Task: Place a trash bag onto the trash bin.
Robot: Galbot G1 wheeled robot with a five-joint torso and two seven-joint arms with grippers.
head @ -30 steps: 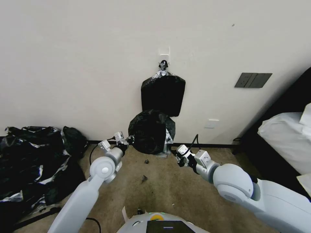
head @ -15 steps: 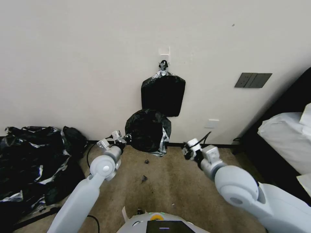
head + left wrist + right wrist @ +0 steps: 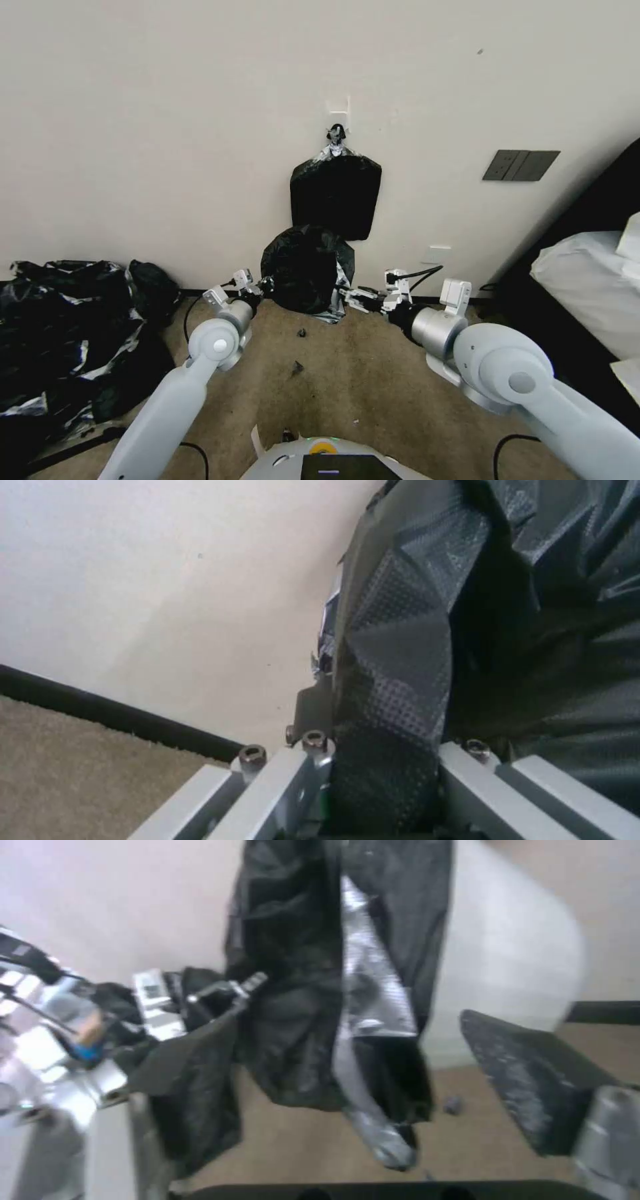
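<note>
Right hand [image 3: 353,298] nearer—open beside trash bag [image 3: 307,267]

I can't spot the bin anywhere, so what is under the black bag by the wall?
The trash bag drapes a rounded form at the wall's foot, held by the left gripper; the right gripper is open beside it. What it covers is hidden.

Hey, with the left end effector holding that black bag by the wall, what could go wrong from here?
The left end effector pinches just the thin edge of the trash bag; a pull might tear it or let it slip. The right end effector, open beside the bag's crumpled other edge, could close on a loose fold or miss it.
</note>
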